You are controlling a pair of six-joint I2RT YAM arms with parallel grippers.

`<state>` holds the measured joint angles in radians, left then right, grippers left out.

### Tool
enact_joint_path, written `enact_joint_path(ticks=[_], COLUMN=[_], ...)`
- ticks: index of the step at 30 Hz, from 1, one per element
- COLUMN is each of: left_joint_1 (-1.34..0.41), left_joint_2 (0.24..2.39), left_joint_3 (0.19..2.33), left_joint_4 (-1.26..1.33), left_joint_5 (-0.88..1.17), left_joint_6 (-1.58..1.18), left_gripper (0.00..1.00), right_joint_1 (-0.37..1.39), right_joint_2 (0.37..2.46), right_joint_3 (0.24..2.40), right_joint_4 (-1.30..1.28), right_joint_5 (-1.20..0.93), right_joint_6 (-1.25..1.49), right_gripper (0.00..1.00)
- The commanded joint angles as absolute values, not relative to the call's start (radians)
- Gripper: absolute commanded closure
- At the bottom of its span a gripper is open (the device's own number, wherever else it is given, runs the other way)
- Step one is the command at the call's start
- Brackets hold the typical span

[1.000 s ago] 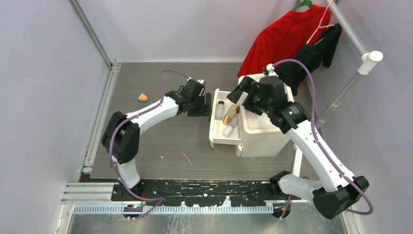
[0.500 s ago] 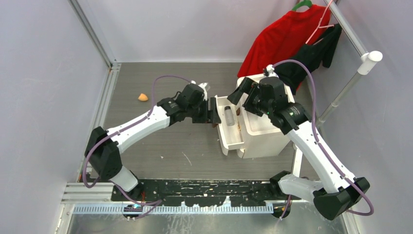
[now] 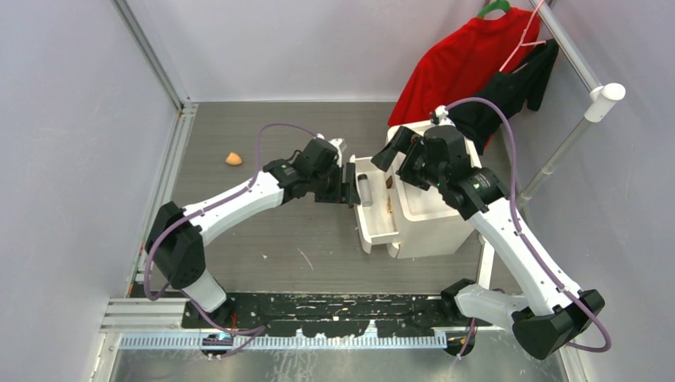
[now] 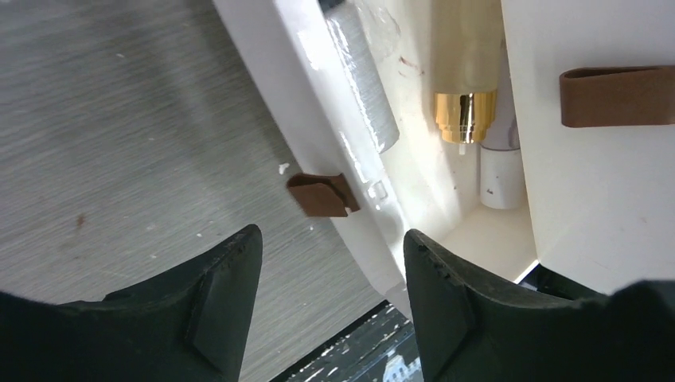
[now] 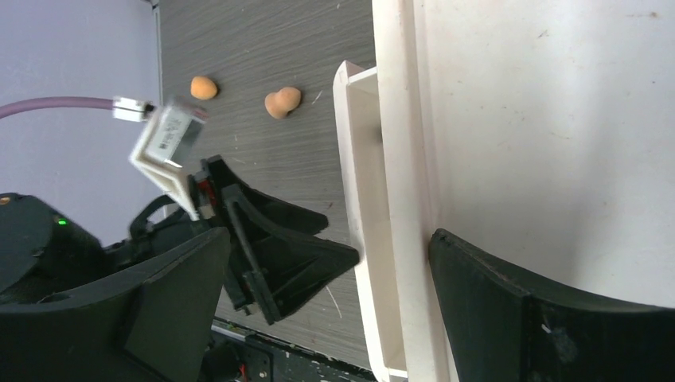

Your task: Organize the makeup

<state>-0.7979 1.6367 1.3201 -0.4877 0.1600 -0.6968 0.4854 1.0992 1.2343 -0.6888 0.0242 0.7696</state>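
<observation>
A white drawer box (image 3: 430,211) stands right of centre, its lower drawer (image 3: 380,223) partly out. In the left wrist view the drawer holds a clear vial (image 4: 362,76), a gold-brown bottle (image 4: 464,72) and a white tube (image 4: 500,171). My left gripper (image 3: 349,185) is open and empty against the drawer front, near its brown tab (image 4: 322,195); the wrist view shows it (image 4: 334,294). My right gripper (image 3: 396,155) is open over the box's top left edge, as its wrist view shows (image 5: 330,294). Two orange-pink sponges (image 5: 204,87) (image 5: 282,102) lie on the table. The compact and palette are out of view.
Red and black clothes (image 3: 470,60) hang on a rack behind the box. One sponge (image 3: 233,158) shows at the far left of the grey table (image 3: 263,231). A second brown handle (image 4: 617,85) sits on the box's upper front. Walls close in left and right.
The drawer has slid a little way into the box, with my left gripper following its front to the right. The right arm has barely moved.
</observation>
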Motion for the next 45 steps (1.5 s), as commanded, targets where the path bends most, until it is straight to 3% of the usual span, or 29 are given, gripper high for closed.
enact_joint_path(ticks=[1, 14, 26, 45], left_joint_1=[-0.750, -0.673, -0.786, -0.827], left_joint_2=[1.507, 1.545, 1.774, 1.943], left_joint_3=[1.324, 1.237, 1.439, 1.609], left_joint_4=[-0.518, -0.497, -0.390, -0.305], left_joint_5=[0.080, 0.125, 0.218, 0.329], left_joint_6=[-0.649, -0.609, -0.675, -0.731], left_gripper=[0.34, 0.36, 0.38, 0.38], right_joint_1=[0.505, 0.505, 0.505, 0.506], right_joint_2=[1.100, 1.108, 1.115, 1.120], right_joint_3=[1.236, 1.234, 1.235, 1.221], right_joint_4=[-0.717, -0.708, -0.711, -0.690], right_joint_5=[-0.049, -0.049, -0.048, -0.087], right_joint_6=[0.790, 0.790, 0.800, 0.822], right_gripper=[0.00, 0.00, 0.00, 0.00])
